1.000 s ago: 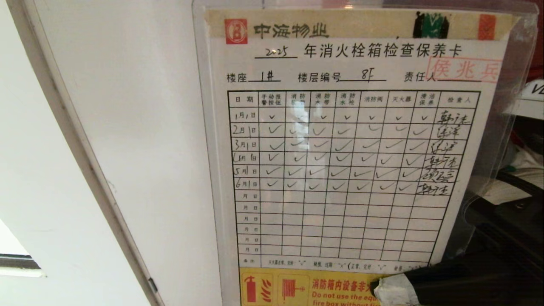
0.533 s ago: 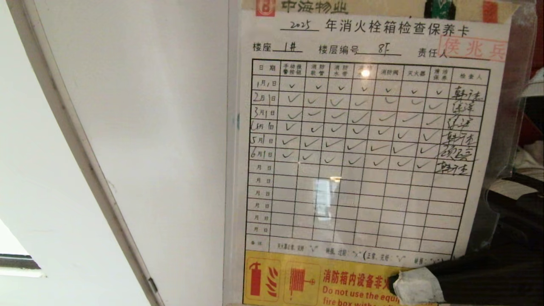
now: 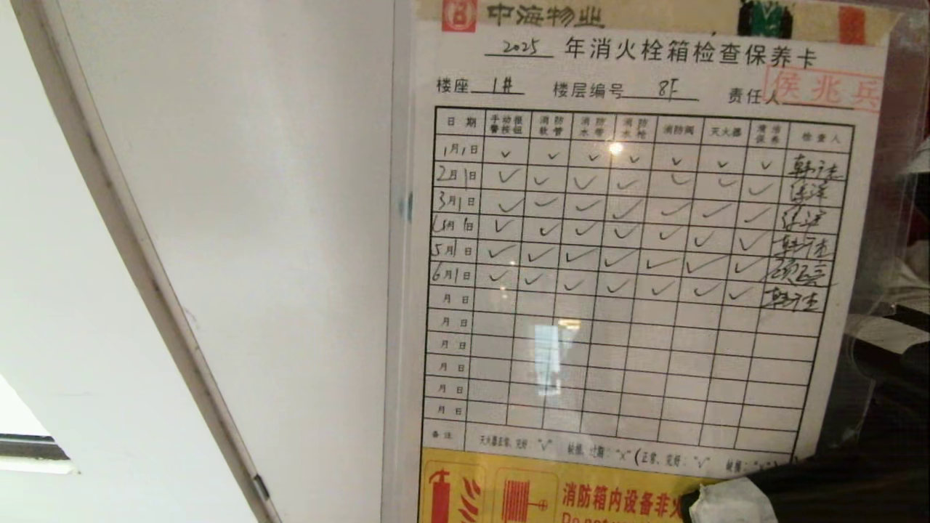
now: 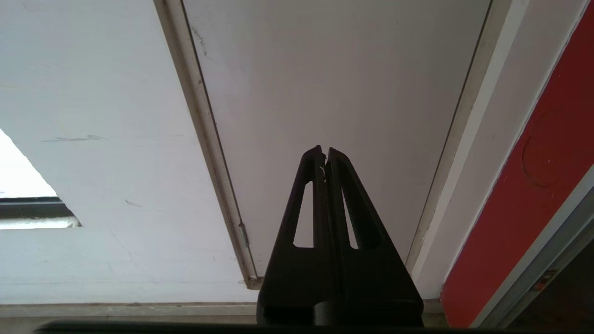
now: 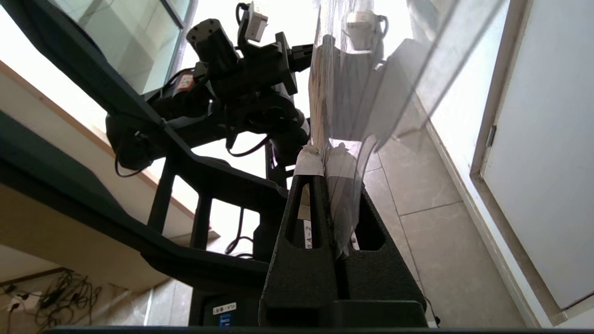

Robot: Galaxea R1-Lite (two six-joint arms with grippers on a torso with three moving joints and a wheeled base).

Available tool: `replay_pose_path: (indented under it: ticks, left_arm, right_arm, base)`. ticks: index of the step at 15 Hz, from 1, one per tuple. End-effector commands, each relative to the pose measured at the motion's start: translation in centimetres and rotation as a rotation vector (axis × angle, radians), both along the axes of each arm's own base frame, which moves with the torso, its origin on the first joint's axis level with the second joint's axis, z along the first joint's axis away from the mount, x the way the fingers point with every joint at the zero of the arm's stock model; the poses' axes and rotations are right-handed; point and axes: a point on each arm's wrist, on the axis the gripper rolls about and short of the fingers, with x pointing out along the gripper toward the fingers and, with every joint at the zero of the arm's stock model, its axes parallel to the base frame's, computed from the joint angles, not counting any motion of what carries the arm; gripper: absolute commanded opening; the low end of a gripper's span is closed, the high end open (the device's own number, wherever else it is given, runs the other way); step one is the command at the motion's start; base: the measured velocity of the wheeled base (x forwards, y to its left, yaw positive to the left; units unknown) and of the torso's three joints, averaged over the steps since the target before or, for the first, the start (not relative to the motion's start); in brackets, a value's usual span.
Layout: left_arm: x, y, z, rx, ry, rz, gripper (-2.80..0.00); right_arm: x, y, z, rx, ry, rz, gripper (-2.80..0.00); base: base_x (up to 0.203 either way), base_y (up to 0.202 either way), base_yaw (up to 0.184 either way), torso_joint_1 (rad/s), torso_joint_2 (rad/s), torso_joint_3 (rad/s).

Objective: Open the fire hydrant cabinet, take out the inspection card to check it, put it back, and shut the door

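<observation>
Idling beside the white door (image 3: 240, 218), the left gripper (image 4: 325, 155) is resting with its fingers together on nothing. Filling the head view's right, the inspection card (image 3: 632, 290) is being held up for checking, the right gripper (image 3: 716, 501) clamped on its yellow lower edge. Returning it to the fire hydrant cabinet (image 4: 533, 195) likely comes next, calling for a steady grip.

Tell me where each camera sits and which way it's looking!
Head: on the robot's head, facing the card; the right gripper pokes in.
Left wrist: behind the shut left gripper, facing a white door.
Right wrist: behind the right gripper, looking at the robot's body.
Shared: head and right wrist both see the card.
</observation>
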Motion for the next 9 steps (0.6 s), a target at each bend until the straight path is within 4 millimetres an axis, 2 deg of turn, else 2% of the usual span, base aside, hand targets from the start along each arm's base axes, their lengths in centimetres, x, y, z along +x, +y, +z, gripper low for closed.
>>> replay_pose_path:
  ticks: [1, 5, 9]
  left_arm:
    - [0.0, 0.0, 0.0, 0.0, 0.002, 0.002, -2.8]
    - [0.0, 0.0, 0.0, 0.0, 0.002, 0.0, -2.8]
    - [0.0, 0.0, 0.0, 0.0, 0.002, 0.0, -2.8]
  right_arm:
    - [-0.4, -0.4, 0.2, 0.008, -0.006, 0.003, -2.8]
    - [-2.5, -2.4, 0.5, 0.049, 0.034, -0.022, -2.8]
    - [-5.1, -5.1, 0.8, 0.129, 0.147, -0.189, -2.8]
  base:
    - [0.0, 0.0, 0.0, 0.0, 0.0, 0.0]
    - [0.0, 0.0, 0.0, 0.0, 0.0, 0.0]
    - [0.0, 0.0, 0.0, 0.0, 0.0, 0.0]
